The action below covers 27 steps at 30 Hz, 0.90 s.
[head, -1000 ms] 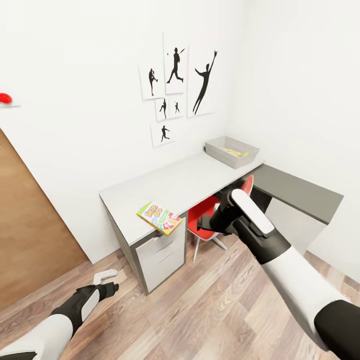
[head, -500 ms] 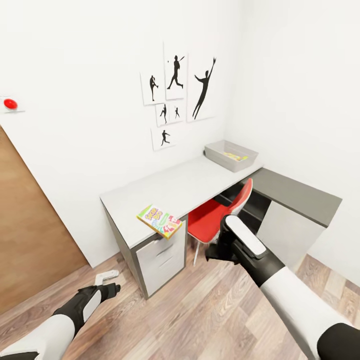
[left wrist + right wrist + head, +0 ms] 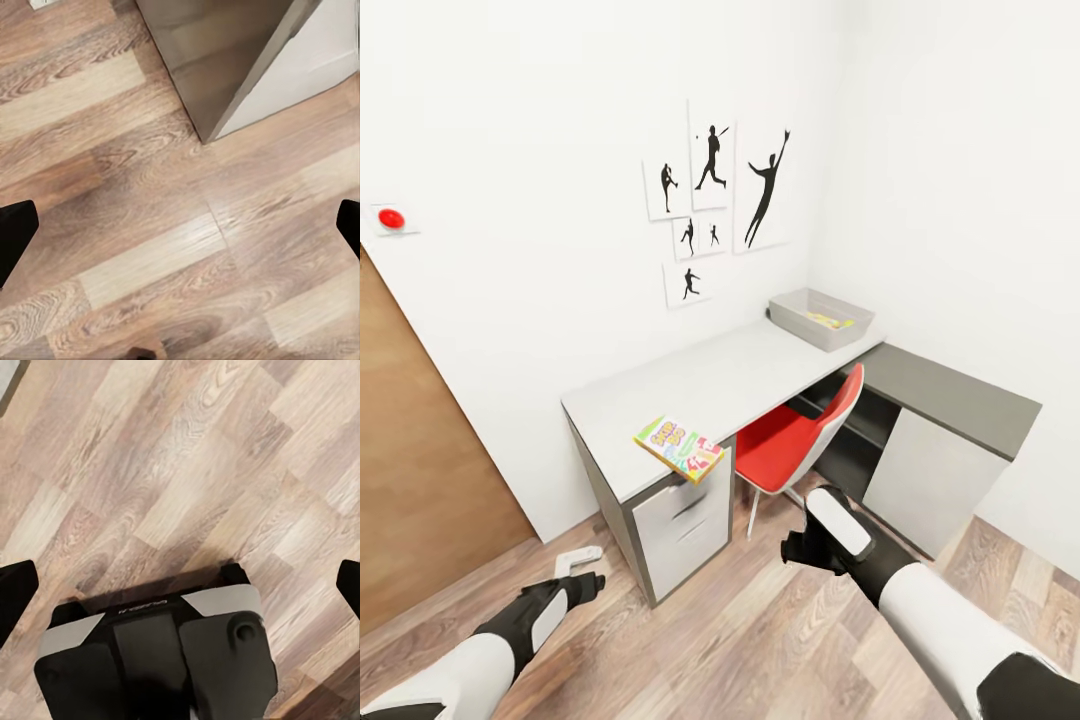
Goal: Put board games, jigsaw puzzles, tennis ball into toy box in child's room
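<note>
A board game [image 3: 679,448] with a bright green, yellow and pink cover lies on the pale grey table [image 3: 710,385], overhanging its front edge above the drawers. At the far corner of the table stands the pale grey toy box [image 3: 820,318], with something flat and yellow-green inside. My right gripper [image 3: 792,548] hangs low over the floor in front of the red chair, open and empty, fingertips wide apart in the right wrist view [image 3: 180,585]. My left gripper [image 3: 588,583] is low at the left, near the desk's corner, open and empty too [image 3: 180,232].
A red chair [image 3: 800,435] is tucked under the table where the dark grey top [image 3: 950,395] joins. The drawer cabinet [image 3: 685,520] stands at the near end. A small white part of my left gripper shows against the wood floor. A brown door [image 3: 420,480] is at left.
My right arm has dropped and drawn back from the desk's height to low over the floor, uncovering the red chair. The view has shifted slightly. The board game has not moved.
</note>
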### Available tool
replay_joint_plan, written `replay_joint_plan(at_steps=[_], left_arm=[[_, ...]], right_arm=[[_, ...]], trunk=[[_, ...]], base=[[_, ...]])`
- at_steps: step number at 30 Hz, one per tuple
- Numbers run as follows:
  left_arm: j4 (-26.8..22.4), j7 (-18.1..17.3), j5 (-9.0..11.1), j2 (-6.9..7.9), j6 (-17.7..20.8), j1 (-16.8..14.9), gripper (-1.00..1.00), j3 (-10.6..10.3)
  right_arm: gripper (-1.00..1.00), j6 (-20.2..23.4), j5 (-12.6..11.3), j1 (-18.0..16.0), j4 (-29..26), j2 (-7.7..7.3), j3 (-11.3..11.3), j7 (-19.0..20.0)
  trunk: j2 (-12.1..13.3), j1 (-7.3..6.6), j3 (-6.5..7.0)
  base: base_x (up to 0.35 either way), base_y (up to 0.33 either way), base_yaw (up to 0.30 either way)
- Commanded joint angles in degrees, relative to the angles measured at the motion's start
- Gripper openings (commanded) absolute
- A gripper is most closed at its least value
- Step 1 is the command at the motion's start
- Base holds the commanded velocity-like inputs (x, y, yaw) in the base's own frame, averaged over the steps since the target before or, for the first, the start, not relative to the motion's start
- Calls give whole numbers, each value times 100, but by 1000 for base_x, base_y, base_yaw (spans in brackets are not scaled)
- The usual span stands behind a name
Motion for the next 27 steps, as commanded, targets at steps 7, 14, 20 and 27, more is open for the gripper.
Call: replay_joint_plan(at_steps=[7,14,20,27], left_arm=[[6,19,-284,-67,-10,-2,100,20],[369,19,-381,-341,-530,-2,100,14],[536,19,-567,-468,-746,81,100,12],[556,19,-641,-510,-1155,394,100,12]], right_arm=[[100,-1845,2283,80,1836,210,98,2671],[100,-3995,2936,530,3288,550,118,3830],[100,-4667,2992,998,3444,575,126,3954],[100,-5080,3071,1237,3461,581,255,3961]], trunk=[[-12,4,55],[-12,4,117],[-12,4,169],[-12,4,229]], base=[[0,0,0],[0,0,0],[0,0,0],[0,0,0]])
